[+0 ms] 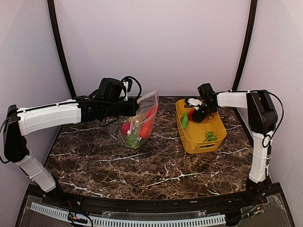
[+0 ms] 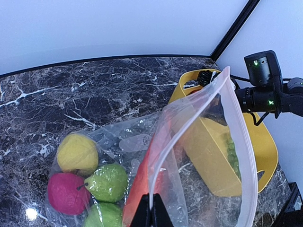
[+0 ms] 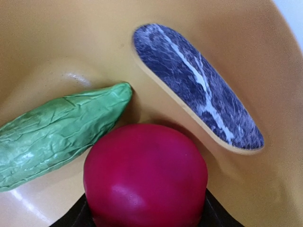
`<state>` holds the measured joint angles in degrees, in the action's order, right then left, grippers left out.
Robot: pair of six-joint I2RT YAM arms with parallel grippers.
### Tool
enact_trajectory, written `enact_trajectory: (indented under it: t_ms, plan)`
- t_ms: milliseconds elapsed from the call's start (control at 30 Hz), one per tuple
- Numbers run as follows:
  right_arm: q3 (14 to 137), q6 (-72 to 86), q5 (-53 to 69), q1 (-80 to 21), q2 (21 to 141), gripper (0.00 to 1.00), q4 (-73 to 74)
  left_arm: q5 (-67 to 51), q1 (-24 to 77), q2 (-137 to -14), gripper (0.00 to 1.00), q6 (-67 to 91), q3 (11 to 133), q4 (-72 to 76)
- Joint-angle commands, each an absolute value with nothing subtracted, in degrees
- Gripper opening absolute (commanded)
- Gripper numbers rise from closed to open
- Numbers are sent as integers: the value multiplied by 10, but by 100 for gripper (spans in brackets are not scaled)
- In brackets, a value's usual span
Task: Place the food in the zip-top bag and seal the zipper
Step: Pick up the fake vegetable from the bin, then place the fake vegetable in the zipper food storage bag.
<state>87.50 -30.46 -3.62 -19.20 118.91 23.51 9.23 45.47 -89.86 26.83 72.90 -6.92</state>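
Zip-top bag (image 1: 141, 120): stood on the table (image 1: 142, 165) left of centre, with its mouth raised and tilted toward the basket (image 1: 201, 135), from which it is set apart.
Zipper (image 2: 239, 137): unsealed; the mouth is held agape.
Left claw (image 2: 152, 213): fully closed; the near edge of the bag's mouth is pinched between the tips.
Bag contents: a yellow round piece (image 2: 77, 153), a pink-red round piece (image 2: 66, 193), green round pieces (image 2: 108, 182) and a red pepper (image 2: 142, 184) are seen through the film.
Right claw (image 1: 198, 115): lowered into the basket's far end, with the jaws set apart on either side of a red round fruit (image 3: 146, 175); it is gripped.
Basket contents: a cucumber (image 3: 57, 137) is laid just beside the red round fruit; grapes (image 1: 209, 136) are at the near end.
Left arm (image 1: 49, 118): extended almost level from the left, with the wrist at the bag's mouth.
Right arm (image 1: 258, 113): raised from its base and bent at the elbow, with the wrist pitched down.
Materials: the bag is clear, crinkled film; the basket is smooth yellow plastic with an oval handle slot; the cucumber is wrinkled; the red round fruit is glossy; the table is dark marble, veined white.
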Motion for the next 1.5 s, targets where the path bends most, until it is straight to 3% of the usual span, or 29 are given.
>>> enact_trajectory:
  t_ms: [0,267,567,1033,1467]
  plan:
    - [846,-279,-13,-190,1139,53,227,90,450,-879,1,272,724,-77]
    - [804,-259,35,-191,978,48,298,91,450,-887,1,273,724,-70]
    - [865,-225,298,-230,867,49,394,85,450,-904,1,275,735,-65]
    - [1073,-115,528,-351,996,49,408,46,450,-894,1,309,746,-43]
    - [1085,-110,504,-365,1060,49,404,3,450,-845,1,334,749,-2]
